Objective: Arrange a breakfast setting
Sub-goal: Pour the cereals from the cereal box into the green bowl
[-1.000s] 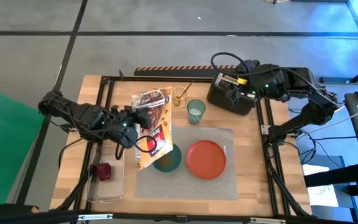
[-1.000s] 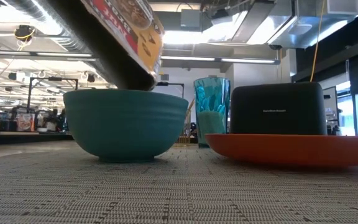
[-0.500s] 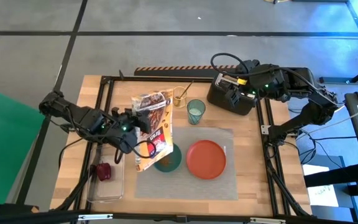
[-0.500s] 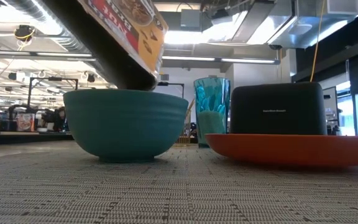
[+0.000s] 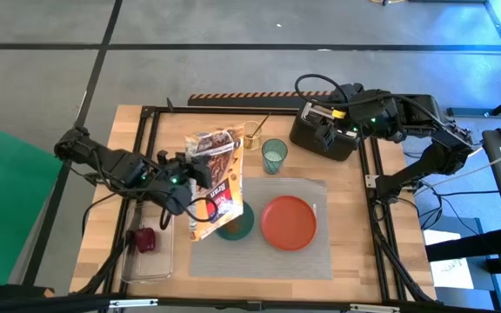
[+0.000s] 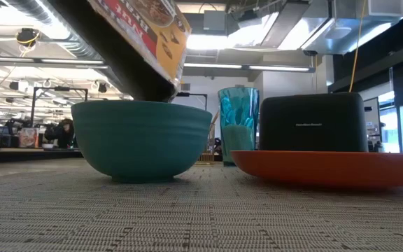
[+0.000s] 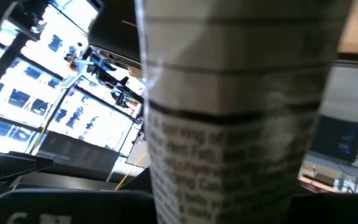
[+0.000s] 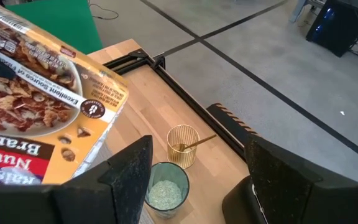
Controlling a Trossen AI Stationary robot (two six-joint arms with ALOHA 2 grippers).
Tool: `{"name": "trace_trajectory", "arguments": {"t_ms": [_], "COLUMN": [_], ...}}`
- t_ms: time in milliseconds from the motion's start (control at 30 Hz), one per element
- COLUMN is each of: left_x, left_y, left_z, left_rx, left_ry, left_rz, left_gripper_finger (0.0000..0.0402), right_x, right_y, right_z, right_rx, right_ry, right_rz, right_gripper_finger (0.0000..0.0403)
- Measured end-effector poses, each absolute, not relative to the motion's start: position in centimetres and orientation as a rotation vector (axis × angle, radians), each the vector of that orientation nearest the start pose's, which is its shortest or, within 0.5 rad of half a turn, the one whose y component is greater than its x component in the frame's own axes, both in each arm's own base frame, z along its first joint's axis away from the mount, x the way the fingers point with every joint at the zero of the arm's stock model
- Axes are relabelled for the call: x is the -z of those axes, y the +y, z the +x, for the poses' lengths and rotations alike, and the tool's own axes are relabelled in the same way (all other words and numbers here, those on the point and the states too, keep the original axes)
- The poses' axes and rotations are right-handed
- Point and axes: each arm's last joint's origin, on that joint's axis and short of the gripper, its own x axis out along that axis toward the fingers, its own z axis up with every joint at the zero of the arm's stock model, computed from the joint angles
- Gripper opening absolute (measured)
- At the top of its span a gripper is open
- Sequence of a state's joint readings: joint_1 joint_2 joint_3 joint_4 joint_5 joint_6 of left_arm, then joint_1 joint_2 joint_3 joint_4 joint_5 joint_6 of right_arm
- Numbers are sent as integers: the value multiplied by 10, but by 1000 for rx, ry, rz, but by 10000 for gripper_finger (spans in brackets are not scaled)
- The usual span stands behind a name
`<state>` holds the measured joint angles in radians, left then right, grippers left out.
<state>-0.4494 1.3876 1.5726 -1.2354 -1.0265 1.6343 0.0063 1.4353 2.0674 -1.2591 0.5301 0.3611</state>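
Note:
My left gripper (image 5: 193,172) is shut on a cereal box (image 5: 217,178) that slants down over the teal bowl (image 5: 237,225). The box covers the middle of the left wrist view (image 7: 241,124). In the low view the box's lower end (image 6: 149,77) is just above the bowl's rim (image 6: 142,105). The bowl and the orange-red plate (image 5: 288,222) stand on the grey placemat (image 5: 320,252). The teal cup (image 5: 274,156) stands behind the mat. The gold spoon (image 8: 194,144) leans in a gold wire cup (image 5: 252,133). My right gripper (image 8: 197,180) is open above the black toaster (image 5: 324,132). No bagel shows. My left gripper holds the cereal box by its left long side (image 5: 200,174), about halfway along, coming level from the table's left. The fingers show on either side of the box in the wrist view. The box is lifted clear and tilted, with its lower end (image 5: 211,228) over the bowl.
A clear plastic tray (image 5: 150,261) at the near left holds a small dark-red fruit (image 5: 144,240). A black metal frame (image 5: 155,113) runs around the table top. Bare placemat lies in front of the plate and the bowl.
The cereal box's lower end has crept a little toward the table's right over the bowl, still in my left gripper's hold. The right arm has kept still.

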Motion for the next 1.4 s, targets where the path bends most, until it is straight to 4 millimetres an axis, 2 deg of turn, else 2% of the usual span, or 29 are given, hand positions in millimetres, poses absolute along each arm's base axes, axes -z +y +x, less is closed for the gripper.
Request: {"name": "trace_trajectory", "arguments": {"t_ms": [800, 900, 1400], "left_x": [-395, -394, -394], "left_y": [-80, -79, -77], "left_z": [230, 230, 231], "left_rx": [268, 275, 264], "left_ry": [1141, 1134, 1157], "left_rz": [2159, 2111, 2131], "left_gripper_finger": [92, 92, 92], "right_x": [-504, -504, -504], "right_y": [-13, -13, -13], "right_z": [222, 222, 222], "right_rx": [601, 600, 598], "right_ry": [519, 519, 522], "right_rz": [149, 147, 139], "right_gripper_finger": [246, 246, 246]}}
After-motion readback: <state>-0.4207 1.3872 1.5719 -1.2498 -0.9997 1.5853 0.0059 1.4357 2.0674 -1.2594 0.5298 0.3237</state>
